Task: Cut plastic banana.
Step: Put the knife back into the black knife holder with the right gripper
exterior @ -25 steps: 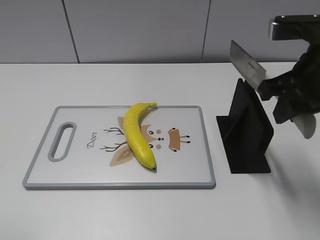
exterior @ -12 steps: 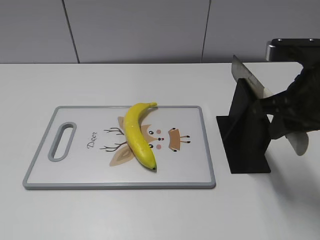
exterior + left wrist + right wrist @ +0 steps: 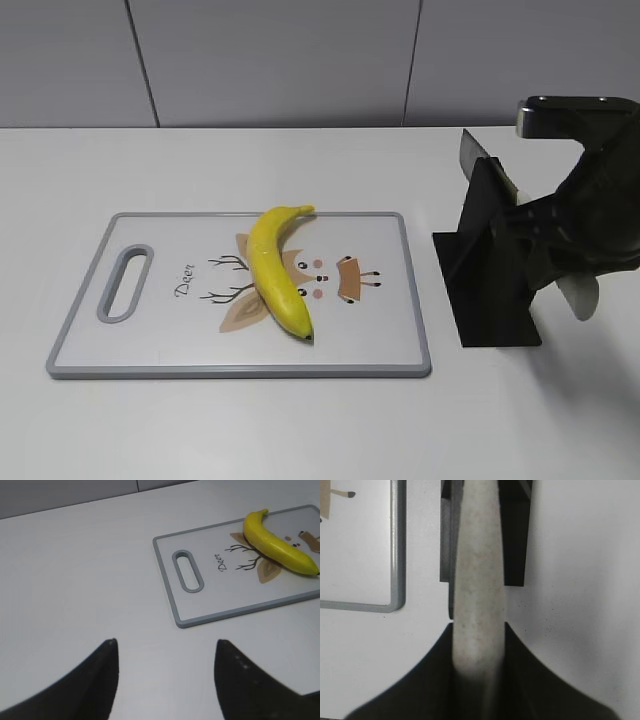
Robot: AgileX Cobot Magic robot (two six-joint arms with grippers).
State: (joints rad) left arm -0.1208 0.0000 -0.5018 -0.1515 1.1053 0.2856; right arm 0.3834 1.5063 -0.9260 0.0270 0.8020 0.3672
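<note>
We have the right gripper [image 3: 479,655] clamped on the pale speckled handle of the steel-bladed kitchen knife [image 3: 483,158], whose blade sits in the black slotted knife stand [image 3: 492,270] to the right of the board. The curved glossy yellow plastic banana [image 3: 276,270] lies whole and uncut on the grey-rimmed white cutting board with a deer drawing [image 3: 80,322], running diagonally across its middle, well apart from the knife. Our left gripper [image 3: 165,665] hangs with its black fingers spread and nothing between them, over the bare white table [image 3: 75,580] to the left of the board's handle slot. We judge the step in hand to be the one at the stand, with the knife in our grip. Cutting would call for the blade clear of the slot, carried left over the banana's midsection, edge down and square across it. We should now finish lowering the knife into the stand and open the right gripper to let go of it.
</note>
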